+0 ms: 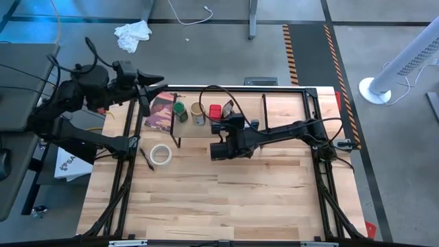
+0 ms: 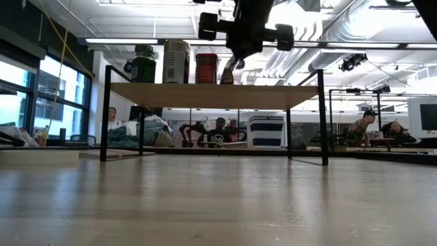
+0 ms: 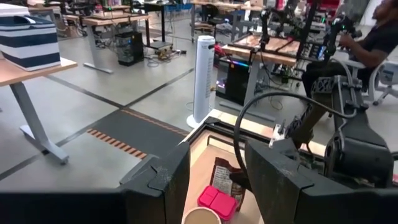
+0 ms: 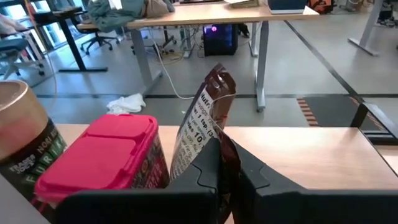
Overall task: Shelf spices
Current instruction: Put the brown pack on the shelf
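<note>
The shelf [image 1: 274, 113] stands along the table's far side, its wooden top [image 2: 212, 94] on thin black legs. A green-lidded jar [image 1: 180, 110], a tan-lidded jar [image 1: 198, 114] and a red square tin [image 1: 215, 111] stand in a row on the top. Right of the tin, the brown packet [image 4: 208, 118] stands upright with my right gripper [image 4: 227, 180] shut on it. My left gripper [image 3: 217, 186] hangs open and raised beyond the shelf's left end [image 1: 147, 86], with nothing between its fingers. My right gripper pinches the packet's lower part [image 4: 219, 155] between its two fingers, flat face to flat face. The fingers come nearly level from the table's near side. The packet stands on edge beside the red tin, its crimped top [image 4: 217, 79] above the fingers and its lower end [image 2: 227, 78] at the shelf top.
A dark maroon flat packet [image 1: 160, 111] lies at the shelf's left end. A white tape roll [image 1: 161, 154] and a small black stick [image 1: 147, 160] lie on the table in front of it. The wide near half of the table [image 1: 226, 199] is bare wood. People sit in the room beyond.
</note>
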Controlling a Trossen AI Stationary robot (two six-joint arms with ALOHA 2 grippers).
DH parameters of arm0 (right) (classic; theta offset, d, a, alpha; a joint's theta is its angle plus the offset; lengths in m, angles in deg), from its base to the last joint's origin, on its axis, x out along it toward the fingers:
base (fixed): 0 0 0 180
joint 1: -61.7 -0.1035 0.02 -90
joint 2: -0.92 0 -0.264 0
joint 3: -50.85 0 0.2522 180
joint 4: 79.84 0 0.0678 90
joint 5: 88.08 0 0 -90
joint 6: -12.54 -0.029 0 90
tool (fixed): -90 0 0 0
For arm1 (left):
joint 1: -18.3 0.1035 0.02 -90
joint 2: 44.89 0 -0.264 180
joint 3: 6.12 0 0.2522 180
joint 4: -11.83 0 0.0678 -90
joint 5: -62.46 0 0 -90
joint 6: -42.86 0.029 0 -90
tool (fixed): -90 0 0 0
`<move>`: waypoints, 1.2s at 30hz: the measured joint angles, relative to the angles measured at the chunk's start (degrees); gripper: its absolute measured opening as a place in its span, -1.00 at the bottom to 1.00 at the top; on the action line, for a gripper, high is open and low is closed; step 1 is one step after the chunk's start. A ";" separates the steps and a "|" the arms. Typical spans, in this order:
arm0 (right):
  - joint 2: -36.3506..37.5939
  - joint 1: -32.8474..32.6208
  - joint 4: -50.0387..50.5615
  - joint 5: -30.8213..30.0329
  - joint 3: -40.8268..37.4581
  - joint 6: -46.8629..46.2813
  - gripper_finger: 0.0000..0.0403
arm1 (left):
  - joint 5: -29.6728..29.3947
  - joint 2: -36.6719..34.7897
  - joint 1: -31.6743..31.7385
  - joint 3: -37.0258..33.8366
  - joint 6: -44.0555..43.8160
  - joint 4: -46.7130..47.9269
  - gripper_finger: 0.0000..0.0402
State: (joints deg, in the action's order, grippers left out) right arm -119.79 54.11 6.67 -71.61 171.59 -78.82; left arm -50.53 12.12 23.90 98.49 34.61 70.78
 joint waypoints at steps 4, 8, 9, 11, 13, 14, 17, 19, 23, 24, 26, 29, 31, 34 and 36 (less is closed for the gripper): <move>0.02 -0.02 -0.35 -0.18 -0.01 -0.07 -0.96 | -0.24 -0.87 0.00 0.00 -0.07 -0.04 -0.24; 0.02 -0.02 -0.59 -0.05 0.00 -0.07 -0.96 | -0.26 -1.26 0.00 0.00 -0.53 -0.02 -0.24; 0.02 -0.02 -0.59 -0.06 0.00 -0.08 -0.95 | -0.28 -1.35 0.00 0.00 -0.59 -0.04 -0.24; 0.02 -0.12 -0.66 -0.72 0.00 -0.08 -0.93 | -0.32 -1.38 0.00 0.00 -0.57 -0.04 -0.24; 0.02 -0.32 -0.80 -1.65 0.00 -0.07 -0.89 | -0.41 -1.36 0.00 0.00 -0.57 -0.02 -0.24; 0.02 -0.41 -0.79 -1.83 0.00 -0.07 -0.87 | -0.41 -1.35 0.00 0.00 -0.57 -0.02 -0.24; 0.02 -0.66 -0.79 -1.93 0.00 -0.08 -0.81 | -0.76 -1.35 0.00 0.00 -0.57 -0.02 -0.24; 0.02 -0.81 -0.81 -1.93 -0.02 -0.07 -0.76 | -0.85 -1.35 0.00 0.00 -0.57 -0.02 -0.24; 0.02 -0.96 -1.05 -1.44 0.00 -0.07 -0.66 | -0.83 -1.33 0.00 0.00 -0.60 -0.02 -0.24; 0.02 -0.96 -1.07 -1.37 -0.02 -0.07 -0.63 | -0.83 -1.33 0.00 0.00 -0.66 -0.02 -0.24; 0.02 -0.94 -1.07 -0.90 -0.01 -0.09 -0.58 | -0.83 -1.33 0.00 0.00 -0.69 -0.02 -0.24; 0.02 -0.94 -1.23 0.46 -0.02 -0.09 -0.51 | -0.81 -1.33 0.00 0.00 -1.11 -0.02 -0.24; 0.02 -1.05 -1.46 0.63 0.00 -0.09 -0.47 | -0.81 -1.33 0.00 0.00 -1.16 -0.02 -0.24; 0.02 -1.07 -1.54 0.71 -0.01 -0.09 -0.42 | -0.81 -1.33 0.00 0.00 -1.44 0.00 -0.24; 0.02 -1.09 -1.76 1.01 0.00 -0.09 -0.39 | -0.79 -1.33 0.00 0.00 -1.68 0.00 -0.24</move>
State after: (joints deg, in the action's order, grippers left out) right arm -119.77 53.02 4.91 -70.59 171.59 -78.90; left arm -51.31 10.79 23.90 98.49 32.93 70.78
